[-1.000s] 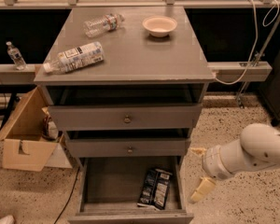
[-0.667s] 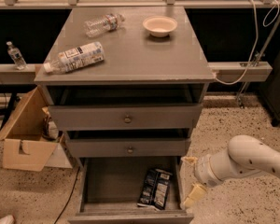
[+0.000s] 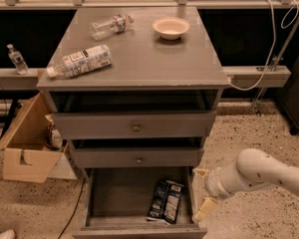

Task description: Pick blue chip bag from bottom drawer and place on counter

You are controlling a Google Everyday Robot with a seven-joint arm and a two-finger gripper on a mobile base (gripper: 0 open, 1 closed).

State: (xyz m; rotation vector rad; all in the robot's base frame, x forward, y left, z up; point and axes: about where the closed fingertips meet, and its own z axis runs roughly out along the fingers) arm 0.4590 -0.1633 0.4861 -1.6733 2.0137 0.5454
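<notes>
The blue chip bag [image 3: 165,200] lies flat at the right side of the open bottom drawer [image 3: 114,223], dark navy with white printing. My gripper [image 3: 202,190] hangs low on the white arm, just outside the drawer's right wall and right of the bag. Its two pale fingers are spread apart and hold nothing. The counter [image 3: 154,59] is the grey cabinet top above.
On the counter lie two plastic bottles [image 3: 79,61] [image 3: 109,25] and a pale bowl [image 3: 171,27]. The two upper drawers [image 3: 134,126] stand slightly pulled out. An open cardboard box [image 3: 25,148] sits on the floor to the left. A cable [image 3: 269,59] hangs at the right.
My arm has moved left and lower, bringing the gripper from just right of the bottom drawer a little closer to its right wall. The bag has not moved.
</notes>
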